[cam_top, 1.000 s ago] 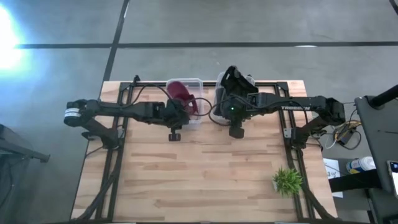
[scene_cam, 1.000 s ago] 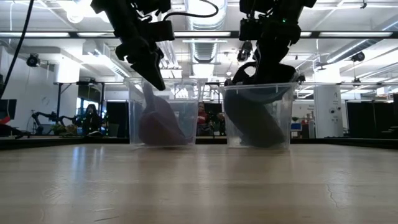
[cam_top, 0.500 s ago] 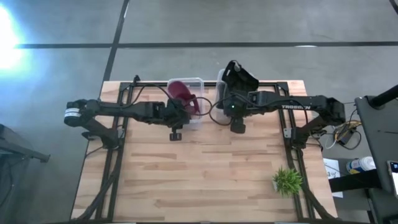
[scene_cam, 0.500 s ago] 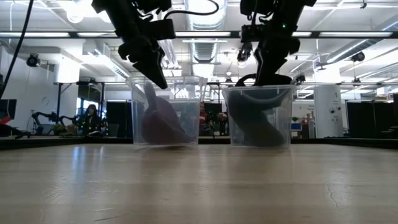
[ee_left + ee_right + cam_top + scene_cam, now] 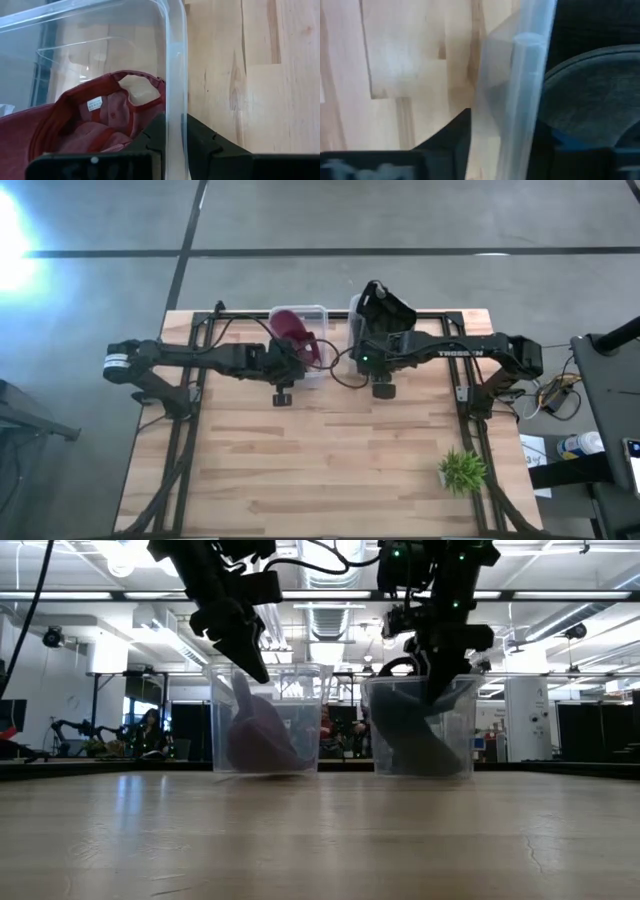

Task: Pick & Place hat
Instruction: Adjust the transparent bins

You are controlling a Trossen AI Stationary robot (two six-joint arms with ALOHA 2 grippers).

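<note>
Two clear plastic bins stand side by side at the table's far edge. The left bin (image 5: 300, 340) holds a maroon hat (image 5: 90, 120). The right bin (image 5: 380, 320) holds a dark hat (image 5: 590, 85), which rises above the rim in the high view (image 5: 385, 305). My left gripper (image 5: 294, 373) is shut on the left bin's front wall. My right gripper (image 5: 357, 342) is part open around the right bin's front wall. Both grippers come down from above in the low view, the left one (image 5: 255, 665) and the right one (image 5: 440, 675). My left gripper pinches the left bin's front wall (image 5: 175, 105) at the rim, one finger (image 5: 155, 132) inside the bin and one (image 5: 200, 140) outside. The fingers slant down from above. The bin's bottom rests on the table. My right gripper straddles the right bin's front wall (image 5: 520, 100) at the rim, one finger (image 5: 455, 135) outside the bin and the other inside beside the dark hat. The fingers come from above. The bin's bottom (image 5: 420, 772) is on the table, and the bin looks slightly tilted.
A small green plant (image 5: 461, 470) stands near the table's front right corner. The bare wooden tabletop (image 5: 320, 450) spreads in front of the bins. Black frame rails run along the table's left and right sides.
My right gripper has come down from above the dark hat onto the right bin's front wall, shifting a little toward the table's left. The dark hat has sunk lower into its bin. The right bin has slid slightly and tipped a little.
</note>
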